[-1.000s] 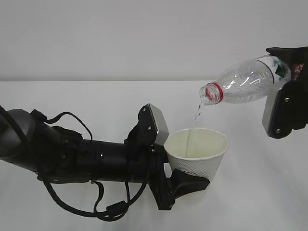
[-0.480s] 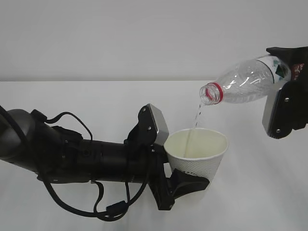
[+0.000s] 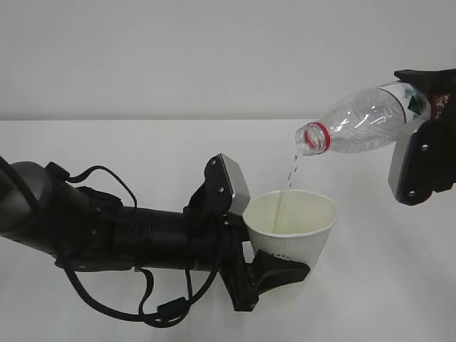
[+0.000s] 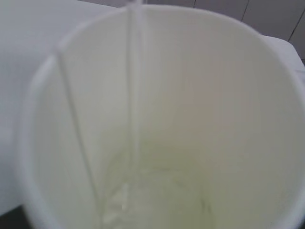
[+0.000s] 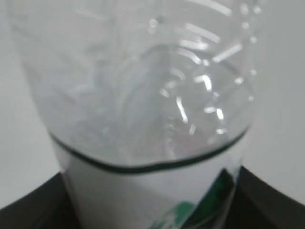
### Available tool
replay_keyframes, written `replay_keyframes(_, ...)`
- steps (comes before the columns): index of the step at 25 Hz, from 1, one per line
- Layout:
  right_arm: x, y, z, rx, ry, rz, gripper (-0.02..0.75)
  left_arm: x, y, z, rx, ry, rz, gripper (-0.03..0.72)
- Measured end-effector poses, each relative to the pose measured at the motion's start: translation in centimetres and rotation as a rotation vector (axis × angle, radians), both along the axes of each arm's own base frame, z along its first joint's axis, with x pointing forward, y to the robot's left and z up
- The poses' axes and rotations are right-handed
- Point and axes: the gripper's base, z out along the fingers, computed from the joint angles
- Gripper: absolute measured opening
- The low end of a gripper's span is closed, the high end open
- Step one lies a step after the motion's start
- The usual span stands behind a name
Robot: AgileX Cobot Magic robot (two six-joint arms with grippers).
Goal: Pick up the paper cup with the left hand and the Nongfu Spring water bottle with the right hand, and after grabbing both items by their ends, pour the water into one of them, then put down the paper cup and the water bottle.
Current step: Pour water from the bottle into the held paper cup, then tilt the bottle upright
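In the exterior view my left gripper [image 3: 274, 241] is shut on the white paper cup [image 3: 293, 226], which it holds upright above the table. My right gripper [image 3: 426, 122] is shut on the base end of the clear Nongfu Spring water bottle [image 3: 363, 125]. The bottle is tipped with its red-ringed mouth down and to the left, above the cup. A thin broken stream of water [image 3: 291, 171] falls from the mouth into the cup. The left wrist view looks into the cup [image 4: 214, 86], with the stream [image 4: 136, 95] and a shallow pool [image 4: 162, 200]. The bottle [image 5: 143, 86] fills the right wrist view.
The white table [image 3: 128, 149] runs under both arms, with a plain pale wall behind. My left arm [image 3: 121, 231] lies low across the left side, its black cables looping below it. No other objects show.
Both arms, the cup and the bottle hold the same pose. The water stream keeps falling, thinner and more broken than a second ago.
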Motion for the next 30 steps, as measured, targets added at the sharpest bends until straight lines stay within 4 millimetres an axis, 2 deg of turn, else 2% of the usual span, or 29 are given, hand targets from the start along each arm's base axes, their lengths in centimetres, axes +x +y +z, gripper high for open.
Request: replay_keyframes(30, 0.03, -0.07, 0.03, 0.008, -0.002, -0.010, 0.515, 0.00, 0.00, 0.00, 0.000, 0.000, 0.000, 0.495)
